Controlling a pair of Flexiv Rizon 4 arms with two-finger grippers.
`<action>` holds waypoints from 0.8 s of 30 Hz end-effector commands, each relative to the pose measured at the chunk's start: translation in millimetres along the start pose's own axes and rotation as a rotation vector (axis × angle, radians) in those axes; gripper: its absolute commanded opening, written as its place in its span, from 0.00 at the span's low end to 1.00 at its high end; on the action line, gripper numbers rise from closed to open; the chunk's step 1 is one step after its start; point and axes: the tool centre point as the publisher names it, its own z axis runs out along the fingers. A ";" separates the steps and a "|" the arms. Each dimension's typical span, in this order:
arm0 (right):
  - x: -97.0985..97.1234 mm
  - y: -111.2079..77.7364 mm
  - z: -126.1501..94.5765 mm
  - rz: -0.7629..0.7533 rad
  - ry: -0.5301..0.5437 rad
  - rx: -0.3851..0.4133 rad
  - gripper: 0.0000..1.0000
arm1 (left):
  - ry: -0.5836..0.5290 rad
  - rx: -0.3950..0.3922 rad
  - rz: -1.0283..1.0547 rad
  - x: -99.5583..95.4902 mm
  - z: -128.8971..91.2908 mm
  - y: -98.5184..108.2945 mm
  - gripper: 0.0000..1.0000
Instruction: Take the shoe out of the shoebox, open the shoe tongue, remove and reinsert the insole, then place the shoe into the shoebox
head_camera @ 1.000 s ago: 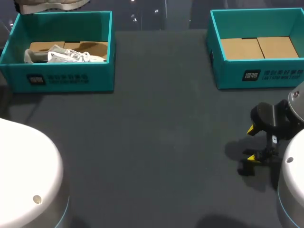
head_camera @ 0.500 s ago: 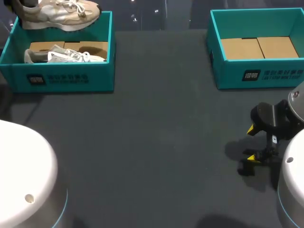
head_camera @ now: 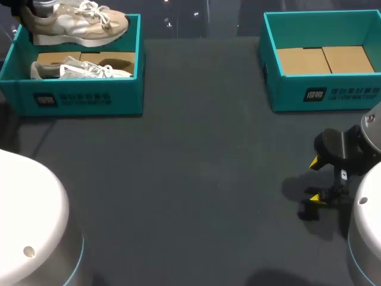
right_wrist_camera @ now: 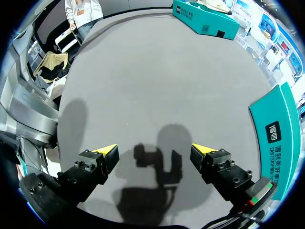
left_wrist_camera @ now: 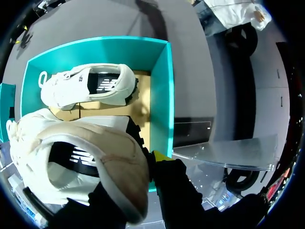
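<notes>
A beige shoe (head_camera: 77, 24) with white laces hangs over the far wall of the left teal shoebox (head_camera: 83, 98). My left gripper (left_wrist_camera: 139, 163) is shut on its heel collar, and one yellow fingertip (left_wrist_camera: 160, 155) shows outside the heel. In the left wrist view the shoe (left_wrist_camera: 81, 162) hides the other finger. A second, white shoe (head_camera: 80, 70) sits upright inside that box, also seen below the gripper as the white shoe (left_wrist_camera: 88, 85). My right gripper (head_camera: 315, 179) stands open and empty low over the table at the right, its fingers (right_wrist_camera: 102, 155) wide apart.
A second teal shoebox (head_camera: 321, 95) stands at the back right, holding only brown cardboard. The dark table (head_camera: 196, 179) stretches between the two boxes and in front of them.
The beige shoe has come down and to the right into fuller view above the left box, carried by my left gripper. The right arm has stayed still.
</notes>
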 end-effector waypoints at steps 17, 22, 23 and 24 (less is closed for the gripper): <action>2.2 -0.5 -1.3 0.000 -0.003 0.000 1.00 | 0.045 0.026 0.031 -10.1 54.5 24.2 0.00; 2.2 -0.5 -1.3 0.000 -0.003 0.000 1.00 | 0.050 0.020 0.016 -14.6 62.7 31.8 0.00; 2.2 -0.5 -1.3 0.000 -0.003 0.000 1.00 | 0.051 0.017 0.012 -14.9 64.1 33.9 0.00; 2.2 -0.5 -1.3 0.000 -0.003 0.000 1.00 | 0.051 0.016 0.009 -15.2 65.5 36.1 0.00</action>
